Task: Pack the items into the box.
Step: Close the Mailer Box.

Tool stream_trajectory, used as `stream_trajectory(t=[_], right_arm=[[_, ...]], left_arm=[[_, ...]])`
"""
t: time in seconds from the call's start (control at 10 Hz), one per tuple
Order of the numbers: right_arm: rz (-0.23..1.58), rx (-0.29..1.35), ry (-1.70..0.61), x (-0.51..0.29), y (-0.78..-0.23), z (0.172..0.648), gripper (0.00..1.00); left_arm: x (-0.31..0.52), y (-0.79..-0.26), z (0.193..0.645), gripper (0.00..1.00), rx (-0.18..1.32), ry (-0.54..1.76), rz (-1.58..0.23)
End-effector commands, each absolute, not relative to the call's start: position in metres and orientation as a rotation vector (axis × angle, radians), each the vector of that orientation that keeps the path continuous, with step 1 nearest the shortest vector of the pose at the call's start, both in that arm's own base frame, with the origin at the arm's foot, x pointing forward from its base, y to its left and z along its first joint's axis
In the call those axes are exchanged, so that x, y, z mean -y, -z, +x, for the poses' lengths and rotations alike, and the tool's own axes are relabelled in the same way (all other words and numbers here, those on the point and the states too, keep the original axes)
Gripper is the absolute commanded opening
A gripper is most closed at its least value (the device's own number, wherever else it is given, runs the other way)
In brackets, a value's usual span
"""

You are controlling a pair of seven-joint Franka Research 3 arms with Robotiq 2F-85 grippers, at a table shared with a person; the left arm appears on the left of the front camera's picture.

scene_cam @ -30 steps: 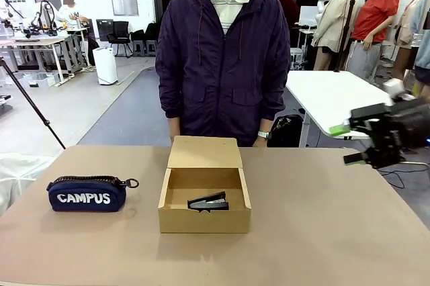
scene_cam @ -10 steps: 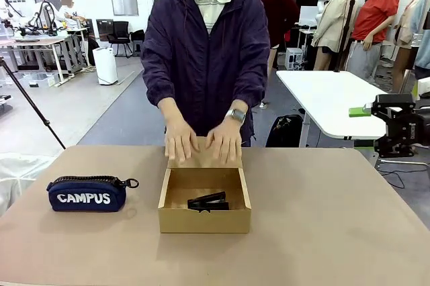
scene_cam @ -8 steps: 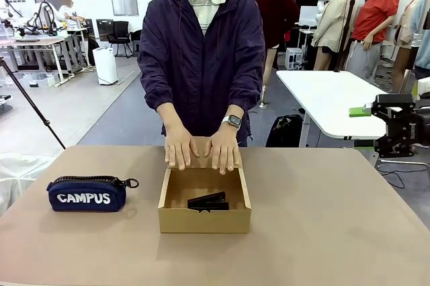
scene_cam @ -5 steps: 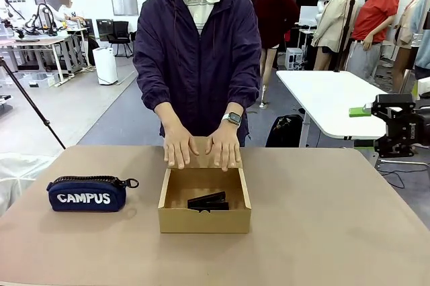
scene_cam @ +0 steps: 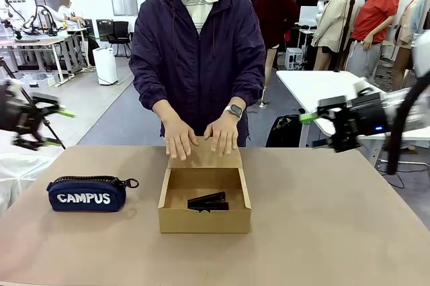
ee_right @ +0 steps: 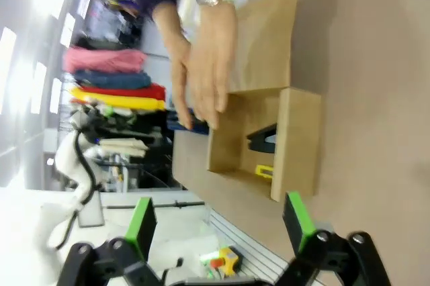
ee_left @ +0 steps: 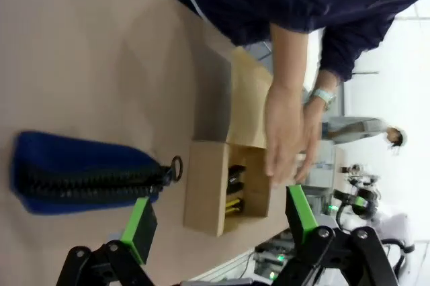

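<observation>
Both items are already in the box (scene_cam: 203, 222). The stapler-like tool (scene_cam: 208, 201) lies on its floor toward the front wall, and the utility knife (ee_right: 264, 171) shows yellow beside it in the wrist views. If I had to re-seat them: the tool looks rigid and a bit dense, so pinch across its flat sides, not the wedge slope. The knife is slim, stiff and probably slick, so take it mid-body across the width. The box is light cardboard with walls that flex, and it'll likely slide if nudged, so brace it or only touch the lid flap (scene_cam: 205, 157) near its free edge. The person's hands (scene_cam: 180, 144) are flat on that flap at the far side, so I'd stay clear. The navy pouch (scene_cam: 87, 194) sits well apart on the table (scene_cam: 336, 232), on my left. My left gripper (scene_cam: 59, 128) and right gripper (scene_cam: 312, 130) hover off either side, jaws wide and empty. Versus half a second back: my left has come into the front view, my right has swung in closer, and the hands, box and pouch are unchanged.
</observation>
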State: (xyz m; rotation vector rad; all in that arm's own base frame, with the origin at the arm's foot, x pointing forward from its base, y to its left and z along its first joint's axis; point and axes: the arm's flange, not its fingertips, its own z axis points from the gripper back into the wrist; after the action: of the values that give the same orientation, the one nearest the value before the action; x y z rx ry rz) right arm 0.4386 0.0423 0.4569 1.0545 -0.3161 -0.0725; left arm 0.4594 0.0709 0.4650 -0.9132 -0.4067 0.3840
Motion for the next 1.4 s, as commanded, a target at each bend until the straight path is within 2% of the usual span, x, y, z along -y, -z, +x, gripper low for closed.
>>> stream_trajectory(t=[0.0, 0.1, 0.2, 0.5, 0.6, 0.8, 0.9, 1.1, 1.3], right_arm=[[0.964, 0.218, 0.075, -0.058, -0.431, 0.480, 1.00], [0.959, 0.190, 0.097, -0.064, -0.419, 0.491, 1.00], [1.016, 0.265, 0.063, -0.059, -0.436, 0.459, 1.00], [1.016, 0.265, 0.063, -0.059, -0.436, 0.459, 1.00], [0.998, 0.246, 0.064, -0.060, -0.427, 0.471, 1.00], [1.017, 0.144, 0.013, -0.074, -0.416, 0.532, 1.00], [1.012, 0.126, 0.053, -0.080, -0.405, 0.553, 1.00], [1.067, -0.036, 0.111, -0.095, -0.369, 0.588, 1.00], [1.116, -0.027, 0.111, -0.113, -0.338, 0.620, 1.00]], left_arm=[[-0.053, -0.459, 0.467, 1.00, 0.439, -0.359, -0.988], [-0.041, -0.457, 0.468, 1.00, 0.462, -0.366, -1.081], [-0.046, -0.458, 0.470, 1.00, 0.398, -0.372, -0.917], [-0.046, -0.458, 0.470, 1.00, 0.398, -0.372, -0.917], [-0.041, -0.455, 0.473, 1.00, 0.405, -0.365, -0.938], [0.019, -0.424, 0.556, 1.00, 0.331, -0.392, -0.958], [0.039, -0.411, 0.580, 1.00, 0.290, -0.376, -1.008], [0.069, -0.382, 0.614, 1.00, 0.187, -0.352, -1.113], [0.106, -0.334, 0.634, 1.00, 0.184, -0.360, -1.179]])
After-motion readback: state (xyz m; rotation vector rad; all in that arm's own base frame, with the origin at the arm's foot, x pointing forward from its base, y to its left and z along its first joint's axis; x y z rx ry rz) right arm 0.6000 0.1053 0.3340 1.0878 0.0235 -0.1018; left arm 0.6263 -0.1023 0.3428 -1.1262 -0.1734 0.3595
